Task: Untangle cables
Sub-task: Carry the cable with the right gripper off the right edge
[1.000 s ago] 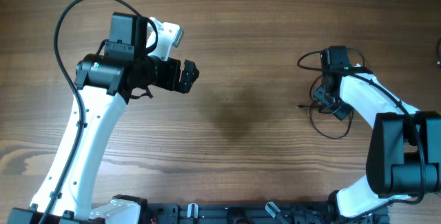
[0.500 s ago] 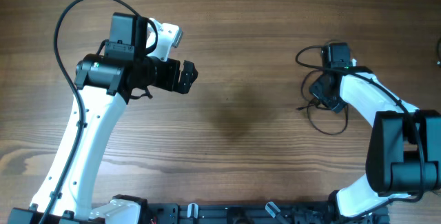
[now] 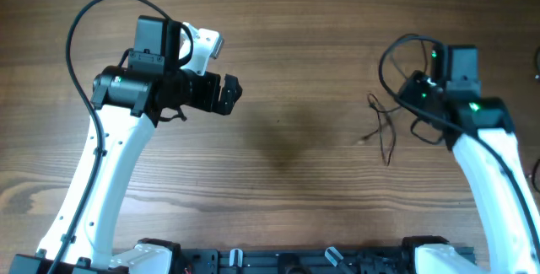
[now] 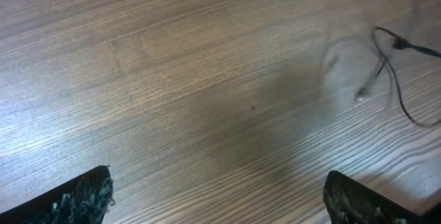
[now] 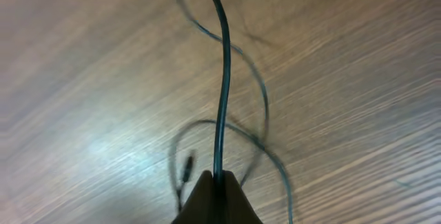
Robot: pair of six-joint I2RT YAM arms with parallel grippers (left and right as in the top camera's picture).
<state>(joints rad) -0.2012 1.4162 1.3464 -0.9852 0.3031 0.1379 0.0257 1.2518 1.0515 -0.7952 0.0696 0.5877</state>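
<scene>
The cables (image 3: 387, 132) are thin black cords hanging in loose loops at the right of the table, with a small plug end (image 3: 363, 142) near the wood. My right gripper (image 3: 416, 94) is shut on one strand. In the right wrist view the cord (image 5: 222, 79) runs straight up from the closed gripper (image 5: 219, 177), with blurred loops and a plug (image 5: 186, 167) below it. My left gripper (image 3: 229, 94) hangs open over the table's left half, far from the cables. The left wrist view shows its open gripper (image 4: 219, 203) over bare wood, and the cables (image 4: 391, 69) at the upper right.
The wooden table (image 3: 295, 139) spans the whole view. A thicker black arm cable (image 3: 390, 53) arcs up behind the right wrist. The left arm's own cable (image 3: 80, 21) loops over its upper link. The arm bases' rail (image 3: 278, 261) runs along the front edge.
My right gripper closed on a cable strand, then rose and shifted slightly toward the table's far side, pulling the loops up and stretching them out. The left arm has not moved.
</scene>
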